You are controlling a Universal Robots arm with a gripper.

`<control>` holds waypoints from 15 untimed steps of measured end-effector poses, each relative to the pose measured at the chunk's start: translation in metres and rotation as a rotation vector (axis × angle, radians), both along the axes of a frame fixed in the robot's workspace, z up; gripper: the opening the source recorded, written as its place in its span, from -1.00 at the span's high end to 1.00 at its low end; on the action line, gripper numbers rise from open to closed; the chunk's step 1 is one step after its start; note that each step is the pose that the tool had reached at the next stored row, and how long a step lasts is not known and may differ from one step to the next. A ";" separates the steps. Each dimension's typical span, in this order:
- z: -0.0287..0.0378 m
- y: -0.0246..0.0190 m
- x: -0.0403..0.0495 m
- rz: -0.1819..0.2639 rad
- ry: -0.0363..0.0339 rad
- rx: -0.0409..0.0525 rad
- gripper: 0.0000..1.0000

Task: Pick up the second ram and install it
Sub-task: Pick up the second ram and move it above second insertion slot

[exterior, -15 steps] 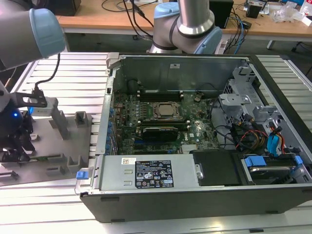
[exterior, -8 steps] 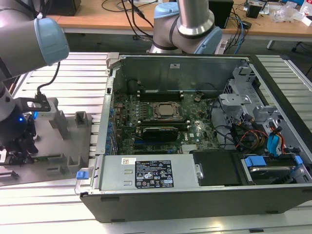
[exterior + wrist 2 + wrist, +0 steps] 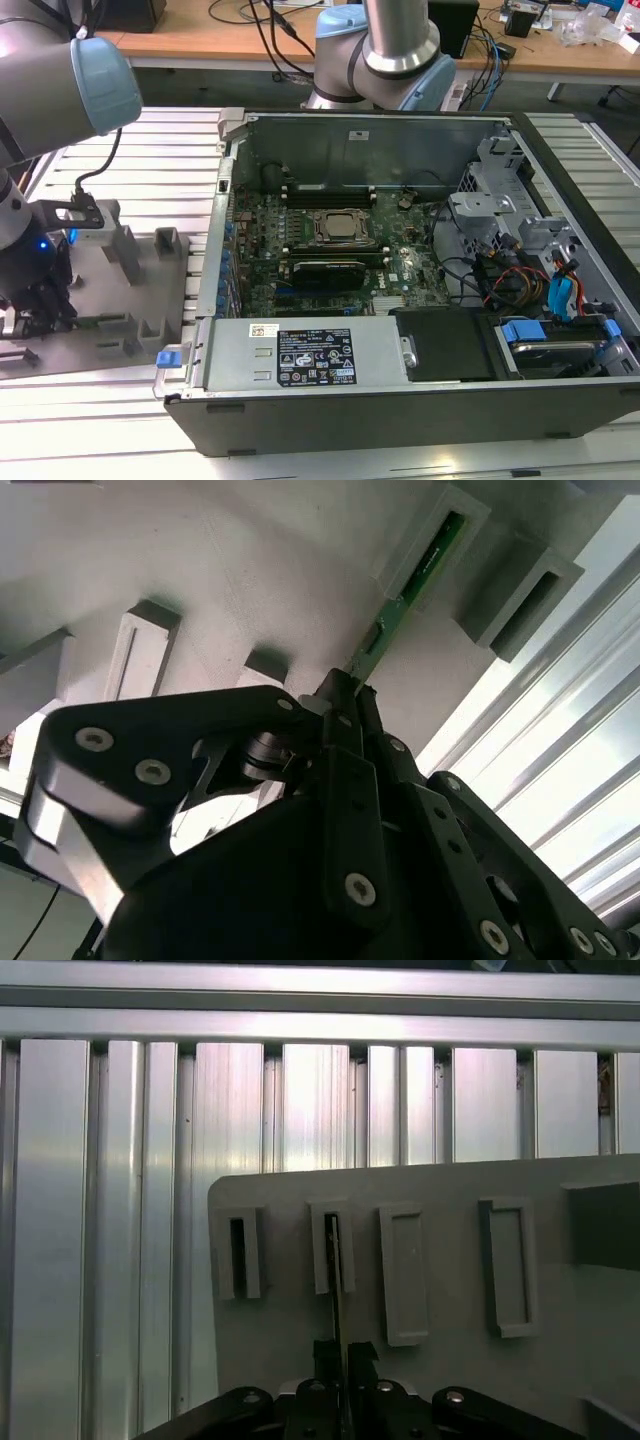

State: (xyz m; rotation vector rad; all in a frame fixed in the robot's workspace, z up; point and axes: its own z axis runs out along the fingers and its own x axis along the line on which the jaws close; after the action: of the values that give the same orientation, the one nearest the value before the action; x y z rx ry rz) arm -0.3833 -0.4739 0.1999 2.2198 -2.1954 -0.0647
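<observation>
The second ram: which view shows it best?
The second wrist view: the second ram shows its green face, between the closing fingers. The first wrist view gives it edge-on. Exterior view: too small to tell.

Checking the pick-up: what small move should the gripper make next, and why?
Probably finish closing on the ram, then draw it straight out of the holder block: the gripper is still closing around its near end, while its far end sits inside that block.

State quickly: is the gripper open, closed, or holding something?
The gripper is still closing on the ram, which stands in a tray slot.
</observation>
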 end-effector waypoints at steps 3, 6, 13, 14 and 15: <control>0.0000 0.0000 0.0000 0.000 0.0000 0.0000 0.72; -0.0001 0.0000 0.0000 0.000 0.0000 -0.0001 0.72; -0.0003 0.0000 0.0000 0.000 0.0000 0.0000 0.72; -0.0003 0.0000 0.0000 0.000 0.0000 0.0000 0.72; -0.0004 0.0000 0.0000 0.000 0.0000 0.0000 0.72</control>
State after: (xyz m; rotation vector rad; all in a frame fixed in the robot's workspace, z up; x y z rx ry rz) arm -0.3833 -0.4739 0.1996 2.2198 -2.1954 -0.0647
